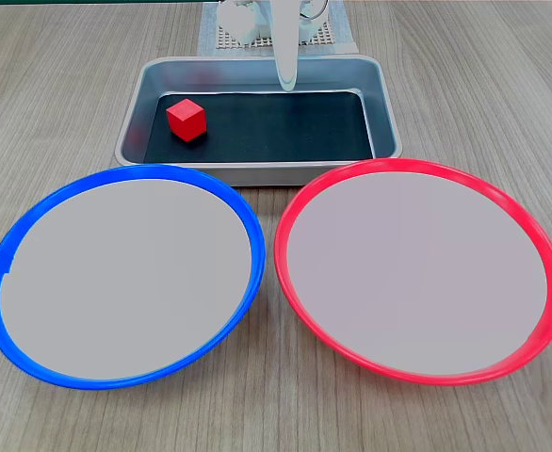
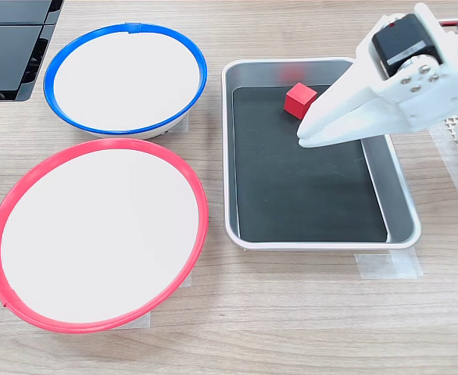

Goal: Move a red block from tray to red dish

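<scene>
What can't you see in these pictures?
- Most of the arm: cut off by the top edge in the first exterior view.
- Whether the pincer is open: its fingers overlap in the second exterior view.
- The tray floor under the pincer: covered there.
- The block's far faces.

Rectangular brushed silver metal tray with matt black floor, beneath the smooth white plastic claw; matt red cube; pale wood-grain tabletop

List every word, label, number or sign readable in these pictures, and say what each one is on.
None can be read. The red block, tray, red dish, blue-rimmed dish and white gripper show plain surfaces without print in both exterior views.
</scene>
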